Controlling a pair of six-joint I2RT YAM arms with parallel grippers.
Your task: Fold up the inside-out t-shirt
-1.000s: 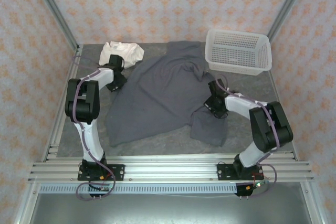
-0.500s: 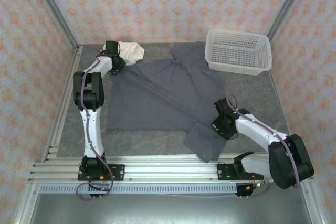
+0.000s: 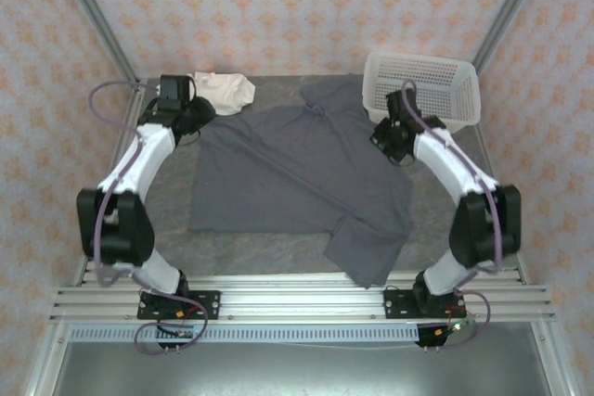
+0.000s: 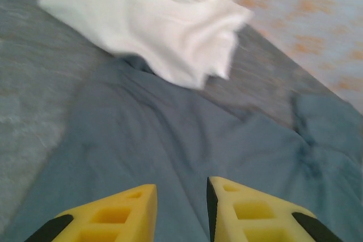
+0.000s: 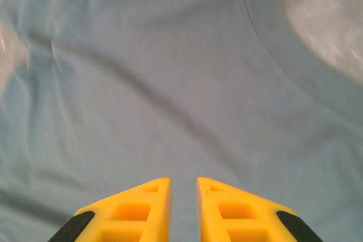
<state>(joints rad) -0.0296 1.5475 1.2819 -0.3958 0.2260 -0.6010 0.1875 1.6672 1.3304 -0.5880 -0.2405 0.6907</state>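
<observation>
We are looking at the large dark slate-grey cotton t-shirt [image 3: 297, 173] lying spread mostly flat across the middle of the grey felt-like table mat [image 3: 445, 201]. A long diagonal crease is running across it from far left to near right. Its near-right part is lying folded over as a loose flap close to the front rail. Its far edge is reaching toward the back, just beside the white perforated plastic basket [image 3: 422, 90] in the far-right corner. We are marking the small crumpled cream-white garment [image 3: 223, 90] at far left; it is touching or slightly overlapping the shirt's far-left corner. The left gripper [image 3: 193, 116] is hovering over that far-left corner, near the cream garment. In the left wrist view its yellow fingers [image 4: 122, 213] are standing a modest way apart with nothing between them, and grey cloth and the cream garment are showing beyond. The right gripper [image 3: 392, 139] is sitting over the shirt's right edge, just in front of the basket. In the right wrist view its yellow fingers [image 5: 249, 213] are standing narrowly apart with no cloth pinched between them. That view is blurry, and a curved seam is crossing the grey fabric ahead.
</observation>
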